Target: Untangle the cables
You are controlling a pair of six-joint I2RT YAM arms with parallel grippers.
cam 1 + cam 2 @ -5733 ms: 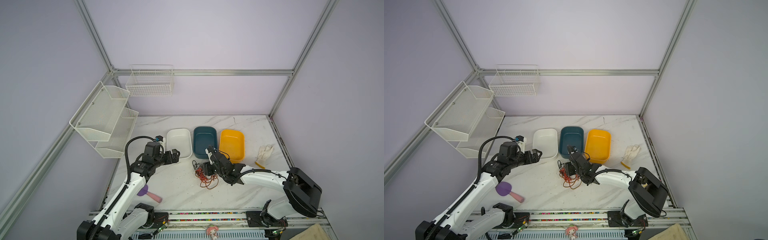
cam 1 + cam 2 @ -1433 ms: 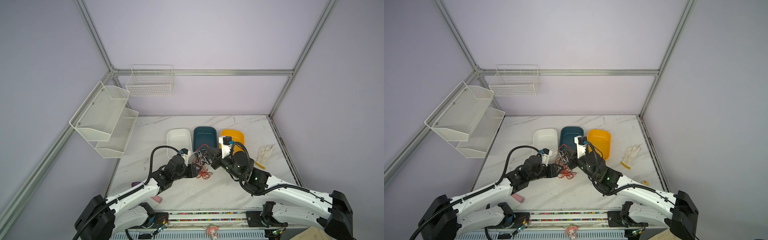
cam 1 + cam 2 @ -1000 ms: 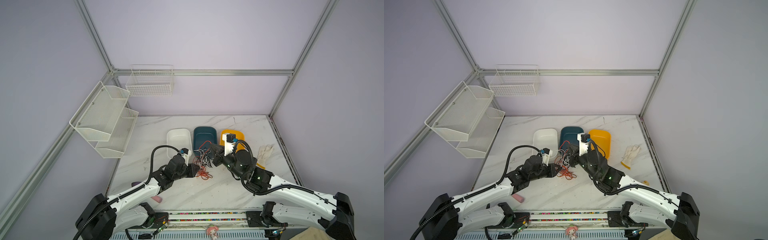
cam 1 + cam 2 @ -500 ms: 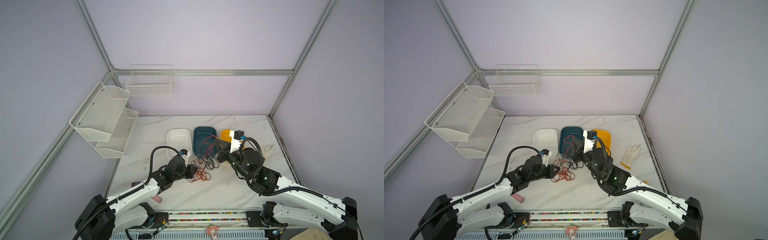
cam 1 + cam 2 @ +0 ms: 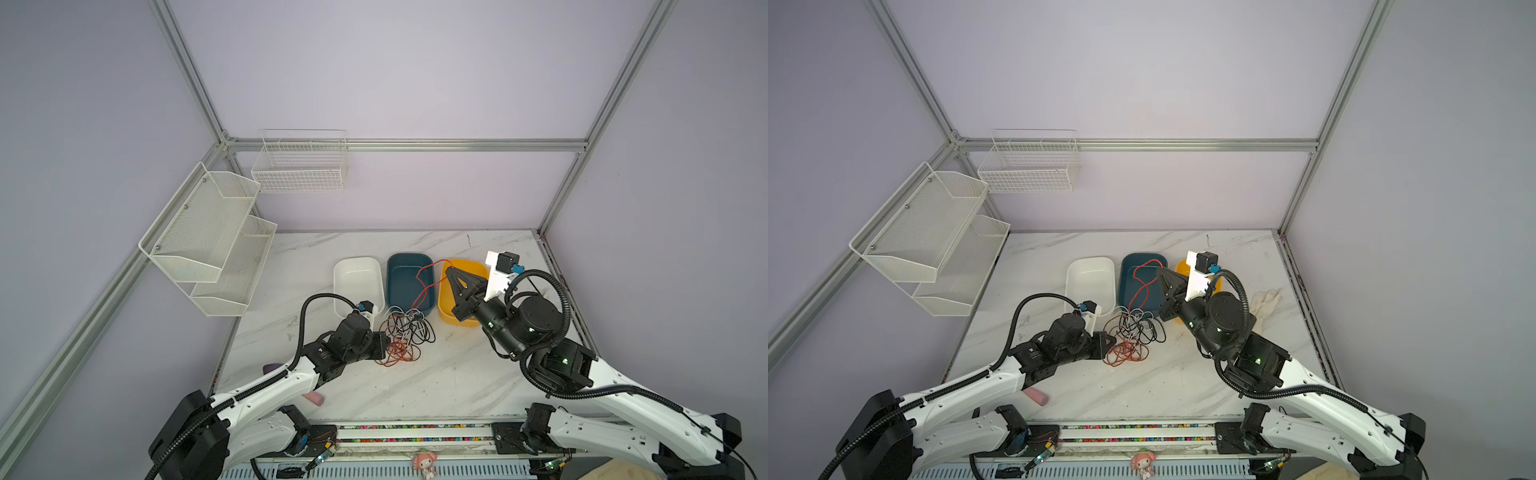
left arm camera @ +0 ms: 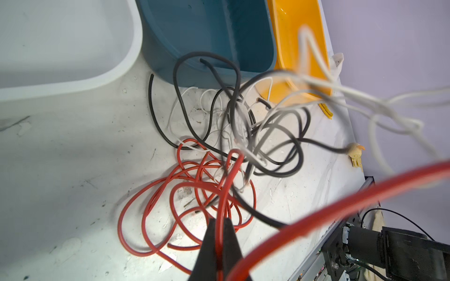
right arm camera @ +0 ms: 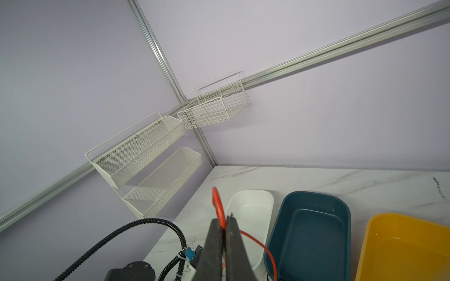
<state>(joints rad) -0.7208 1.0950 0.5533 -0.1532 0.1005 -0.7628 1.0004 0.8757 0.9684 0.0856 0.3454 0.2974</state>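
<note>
- Left arm is being extended low across table (image 5: 415, 386); left gripper (image 6: 220, 226) is being clamped on red cable (image 7: 217, 205) at left edge of cables (image 5: 409, 332).
- Cables are being left heaped mid-table, just near side of blue tray (image 5: 409, 257).
- Right arm is being held raised, wrist angled far-left; right gripper (image 5: 448, 271) is being pinched closed on red cable, with the strand being suspended over blue tray.

A white bin (image 5: 357, 259), teal bin (image 5: 409, 255) and yellow bin (image 5: 446, 309) sit side by side on the tabletop (image 5: 415, 386), a white glove (image 5: 1264, 301) beside them. A wire basket (image 5: 301, 166) and mesh shelf (image 5: 203, 232) hang on the walls.
</note>
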